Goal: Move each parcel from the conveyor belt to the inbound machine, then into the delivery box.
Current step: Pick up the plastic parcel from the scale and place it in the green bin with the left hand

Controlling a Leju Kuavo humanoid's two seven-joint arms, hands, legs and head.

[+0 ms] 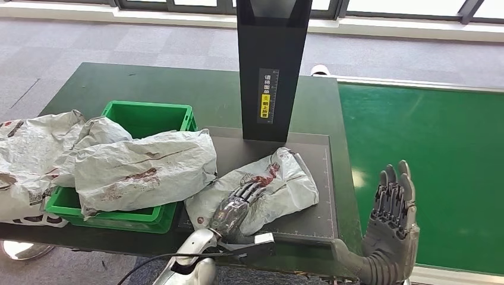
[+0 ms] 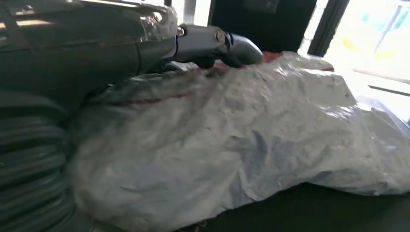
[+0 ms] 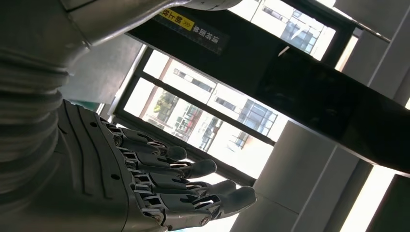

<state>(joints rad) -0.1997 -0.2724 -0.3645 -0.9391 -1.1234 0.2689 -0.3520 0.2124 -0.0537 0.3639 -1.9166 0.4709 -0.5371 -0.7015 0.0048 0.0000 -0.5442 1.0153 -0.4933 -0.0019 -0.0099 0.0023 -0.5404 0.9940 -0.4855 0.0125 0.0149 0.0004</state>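
Risk, left to right: the overfull green plastic crate [image 1: 178,114] could shed its crumpled grey bags, and the slack crumpled grey poly-mailer parcel [image 1: 285,184] on the black scanner plate [image 1: 324,178] could slip. Left hand [image 1: 235,205] lies flat on the parcel, fingers spread, no grip. Right hand [image 1: 392,214] raised, fingers apart, holding nothing, well apart from it.

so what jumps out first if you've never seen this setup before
The left hand rests on a crumpled grey parcel lying on the black machine platform, beneath its tall black post. Beside it, a green box overflows with more parcels. The right hand is raised, fingers apart, over the green belt.
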